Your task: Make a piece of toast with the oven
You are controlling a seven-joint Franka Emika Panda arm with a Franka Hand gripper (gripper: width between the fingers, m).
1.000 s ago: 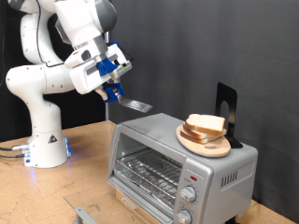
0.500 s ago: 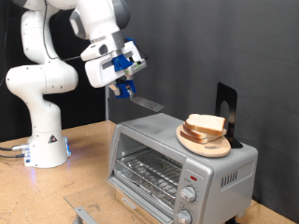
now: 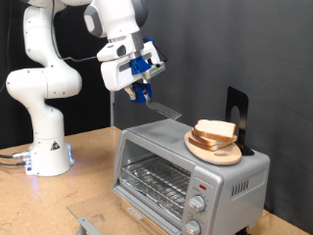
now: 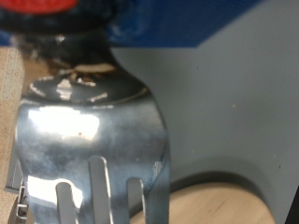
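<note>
My gripper (image 3: 143, 93) hangs above the exterior view's left end of the silver toaster oven (image 3: 161, 176). It is shut on the handle of a slotted metal spatula (image 3: 164, 112), whose blade points toward the bread. Two pale bread slices (image 3: 216, 129) are stacked on a round wooden plate (image 3: 227, 156) on the oven's top, to the right of the blade and apart from it. In the wrist view the spatula (image 4: 89, 131) fills the frame over the grey oven top (image 4: 234, 112), with the plate's edge (image 4: 220, 201) just beyond the blade tip. The wire rack inside the oven looks bare.
A black stand (image 3: 238, 113) rises behind the plate. The oven has two knobs (image 3: 199, 205) and a red light (image 3: 200, 184) on its front right. The arm's white base (image 3: 44, 147) stands on the wooden table at the left. A grey metal piece (image 3: 90, 224) lies at the bottom edge.
My gripper has moved to the exterior view's right and slightly up with the spatula, bringing the blade over the oven top and closer to the plate. Bread and plate have not moved.
</note>
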